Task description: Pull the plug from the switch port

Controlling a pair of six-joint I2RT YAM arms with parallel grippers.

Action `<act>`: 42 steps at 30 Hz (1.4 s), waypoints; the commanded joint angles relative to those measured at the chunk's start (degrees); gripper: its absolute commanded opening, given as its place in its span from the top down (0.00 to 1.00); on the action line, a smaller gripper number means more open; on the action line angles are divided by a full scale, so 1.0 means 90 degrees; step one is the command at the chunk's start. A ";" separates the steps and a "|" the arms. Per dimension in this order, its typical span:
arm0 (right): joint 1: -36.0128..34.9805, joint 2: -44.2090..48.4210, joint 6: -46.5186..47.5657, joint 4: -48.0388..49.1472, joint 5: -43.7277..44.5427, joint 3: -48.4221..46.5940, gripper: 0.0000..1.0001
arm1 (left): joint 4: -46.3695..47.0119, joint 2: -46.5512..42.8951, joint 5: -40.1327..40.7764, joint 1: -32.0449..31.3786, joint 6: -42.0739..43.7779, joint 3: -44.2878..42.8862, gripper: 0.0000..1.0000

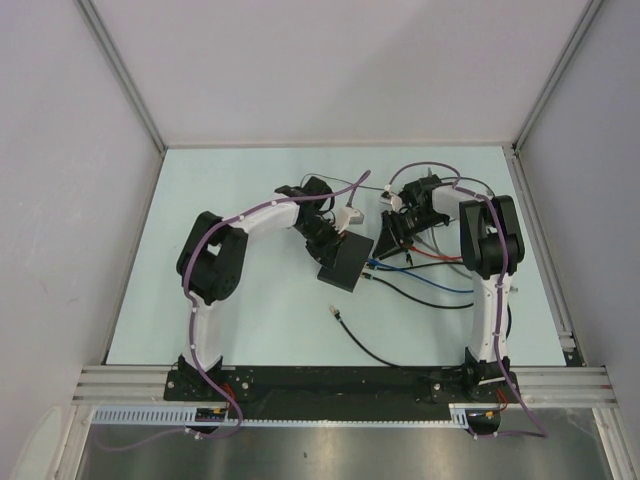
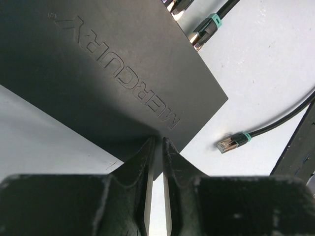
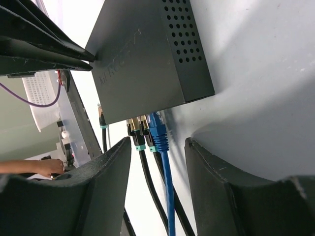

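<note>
Black switch box (image 1: 343, 262) lies mid-table (image 1: 220, 180) on pale green, white walls (image 1: 330, 70) close on three sides.
Left gripper (image 2: 157, 147) is nearly closed, tips on the box's top. Right gripper (image 3: 158, 141) is spread wide astride the blue plug (image 3: 156, 129) and black plugs (image 3: 138, 132) at the port edge. The widest tabletop lies left.

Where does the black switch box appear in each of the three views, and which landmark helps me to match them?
Top external: the switch box lies near the middle of the table.
Left wrist: the box fills the upper left, logo face showing, just above the left pincer.
Right wrist: the box sits upper middle, above the open right pincer.
Shared landmark: the plugged cables on its long edge.
</note>
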State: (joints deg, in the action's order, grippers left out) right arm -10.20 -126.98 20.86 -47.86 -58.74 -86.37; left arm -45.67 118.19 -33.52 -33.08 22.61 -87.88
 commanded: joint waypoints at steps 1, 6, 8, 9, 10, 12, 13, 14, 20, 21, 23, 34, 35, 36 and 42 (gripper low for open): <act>-0.0068 -0.0159 -0.0140 0.0385 0.0228 0.0075 0.48 | 0.0026 0.0227 0.0384 -0.0035 0.0251 0.0086 0.82; -0.0156 -0.0139 -0.0209 0.0532 0.0238 0.0172 0.50 | 0.0035 0.0217 0.0423 -0.0035 0.0261 0.0116 0.82; -0.0185 -0.0120 -0.0306 0.0659 0.0257 0.0241 0.51 | 0.0035 0.0217 0.0433 -0.0045 0.0261 0.0116 0.82; -0.0176 -0.0120 -0.0355 0.0707 0.0306 0.0251 0.52 | 0.0055 0.0208 0.0472 -0.0045 0.0251 0.0125 0.82; -0.0166 -0.0130 -0.0384 0.0766 0.0316 0.0251 0.52 | 0.0036 0.0207 0.0482 -0.0035 0.0261 0.0125 0.82; -0.0176 -0.0130 -0.0404 0.0805 0.0325 0.0251 0.52 | 0.0035 0.0188 0.0492 -0.0045 0.0261 0.0145 0.82; -0.0176 -0.0120 -0.0414 0.0815 0.0316 0.0241 0.53 | 0.0045 0.0169 0.0501 -0.0045 0.0271 0.0164 0.82; -0.0176 -0.0149 -0.0423 0.0806 0.0316 0.0251 0.54 | 0.0035 0.0159 0.0502 -0.0045 0.0271 0.0174 0.82; -0.0215 -0.0188 -0.0345 0.0708 0.0286 0.0270 0.57 | 0.0045 0.0139 0.0541 -0.0045 0.0271 0.0184 0.82; -0.0224 -0.0208 -0.0345 0.0698 0.0286 0.0270 0.57 | 0.0045 0.0139 0.0531 -0.0045 0.0281 0.0184 0.82; -0.0234 -0.0208 -0.0355 0.0718 0.0306 0.0280 0.57 | 0.0035 0.0139 0.0550 -0.0045 0.0281 0.0184 0.82; -0.0322 -0.0257 -0.0414 0.0796 0.0423 0.0309 0.60 | 0.0055 0.0061 0.0619 -0.0035 0.0329 0.0272 0.82; -0.0322 -0.0257 -0.0433 0.0805 0.0433 0.0309 0.60 | 0.0045 0.0061 0.0628 -0.0045 0.0329 0.0272 0.82; -0.0322 -0.0257 -0.0443 0.0815 0.0443 0.0309 0.61 | 0.0045 0.0051 0.0638 -0.0045 0.0310 0.0301 0.82; -0.0351 -0.0266 -0.0453 0.0825 0.0462 0.0319 0.67 | 0.0065 0.0012 0.0667 -0.0045 0.0339 0.0350 0.83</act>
State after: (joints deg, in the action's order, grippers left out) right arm -12.62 -127.35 16.05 -42.06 -58.87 -84.44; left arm -44.84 117.71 -33.12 -33.12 23.00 -87.07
